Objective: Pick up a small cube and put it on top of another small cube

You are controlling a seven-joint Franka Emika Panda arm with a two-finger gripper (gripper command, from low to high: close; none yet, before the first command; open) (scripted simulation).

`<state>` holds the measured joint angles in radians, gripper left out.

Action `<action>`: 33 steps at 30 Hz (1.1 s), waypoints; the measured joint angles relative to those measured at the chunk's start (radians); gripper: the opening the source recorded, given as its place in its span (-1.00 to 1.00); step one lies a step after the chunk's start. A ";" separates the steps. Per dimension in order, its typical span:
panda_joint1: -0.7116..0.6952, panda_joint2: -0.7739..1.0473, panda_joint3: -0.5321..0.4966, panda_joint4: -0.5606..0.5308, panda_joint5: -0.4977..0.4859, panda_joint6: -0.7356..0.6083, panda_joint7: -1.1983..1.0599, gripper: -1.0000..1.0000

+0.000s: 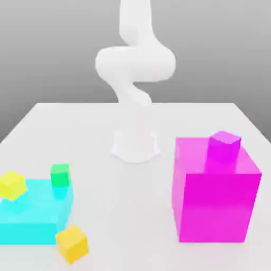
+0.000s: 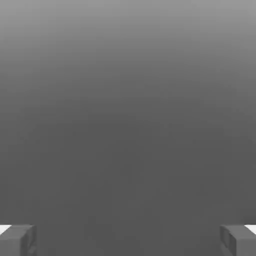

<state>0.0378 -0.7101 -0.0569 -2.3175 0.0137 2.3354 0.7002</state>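
As you look across the bench [image 1: 132, 211] from its near edge, your orange-yellow cube [image 1: 72, 243] sits on the surface, just beside the front corner of the flat cyan block [image 1: 32, 211]. On that block you have a paler yellow cube [image 1: 12, 184] and, further back, the green cube [image 1: 60, 174]. Toward the exterior view's right, a small magenta cube [image 1: 224, 145] tops the big magenta block [image 1: 214, 196]. Behind stands the arm [image 1: 135, 69]. Your fingers [image 2: 17, 240] are spread wide, gripping nothing.
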 joint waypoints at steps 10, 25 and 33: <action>0.121 0.362 -0.216 -0.071 0.098 0.144 -0.434 0.00; 0.074 0.892 -0.317 -0.177 0.225 0.358 -1.061 0.00; -0.052 1.124 -0.187 -0.151 0.332 0.521 -1.208 -1.00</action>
<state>-0.0139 0.4136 -0.2435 -2.4683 0.3461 2.8565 -0.5080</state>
